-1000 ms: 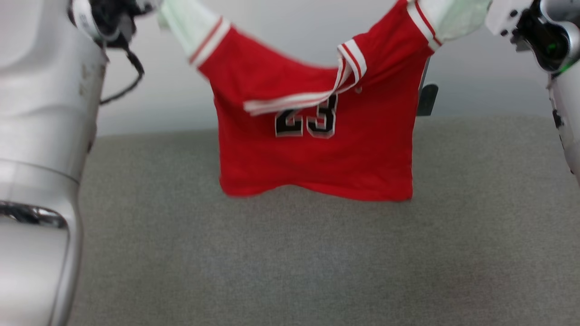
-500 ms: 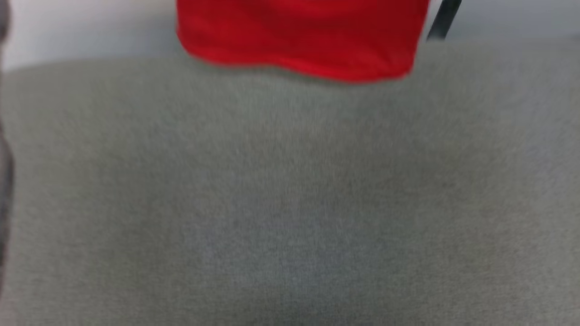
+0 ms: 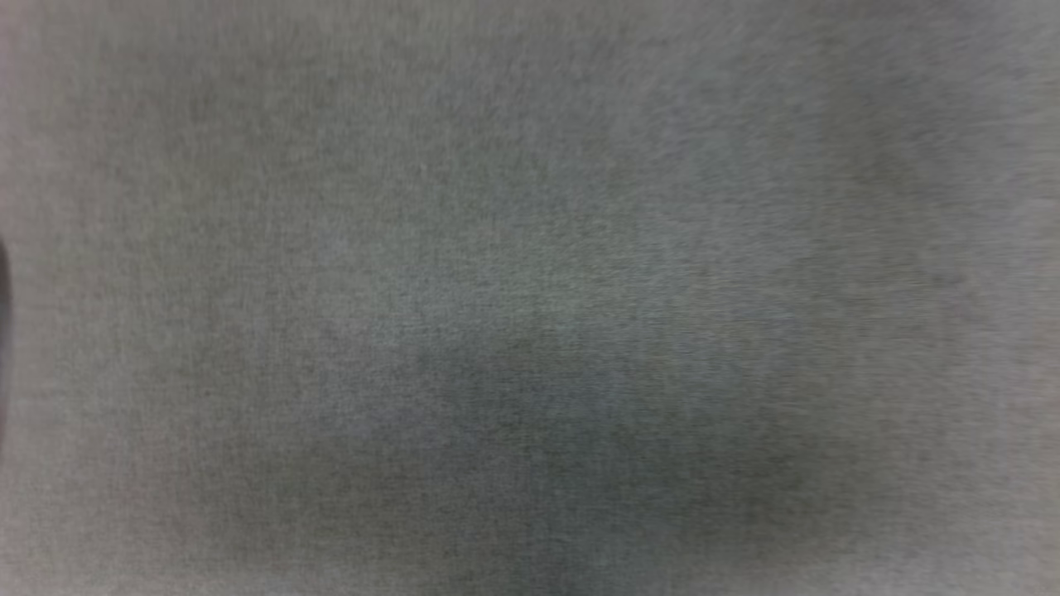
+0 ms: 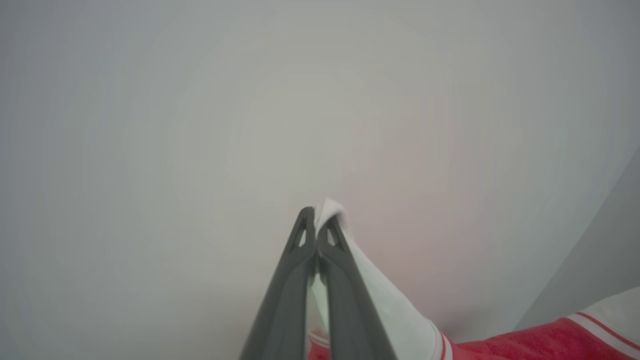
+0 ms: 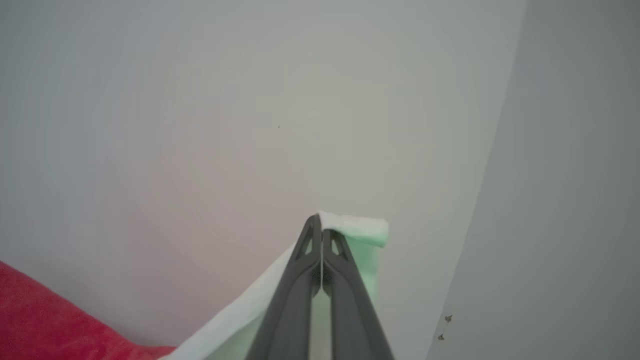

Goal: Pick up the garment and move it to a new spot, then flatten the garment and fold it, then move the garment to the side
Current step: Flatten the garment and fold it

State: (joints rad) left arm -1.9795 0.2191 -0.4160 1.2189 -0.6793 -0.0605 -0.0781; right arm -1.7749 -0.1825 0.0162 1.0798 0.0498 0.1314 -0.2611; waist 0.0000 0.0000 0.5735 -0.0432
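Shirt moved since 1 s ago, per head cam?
Cannot tell. The head camera tilted down: shirt and the grey surface's far edge both slid off the top together. Wrist views: left gripper and right gripper each shut on it.

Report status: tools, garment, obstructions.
Left tool shut on garment sleeve. Right tool shut on other sleeve. Garment hanging between tools. No obstruction seen.

The head camera looks down from close, blurred, onto the grey cloth surface (image 3: 530,248), while the wrist cameras look along the left gripper (image 4: 316,220) and the right gripper (image 5: 320,225) at a pale wall (image 4: 175,100), sharing that wall and the garment (image 4: 530,340) in their facing lower corners.
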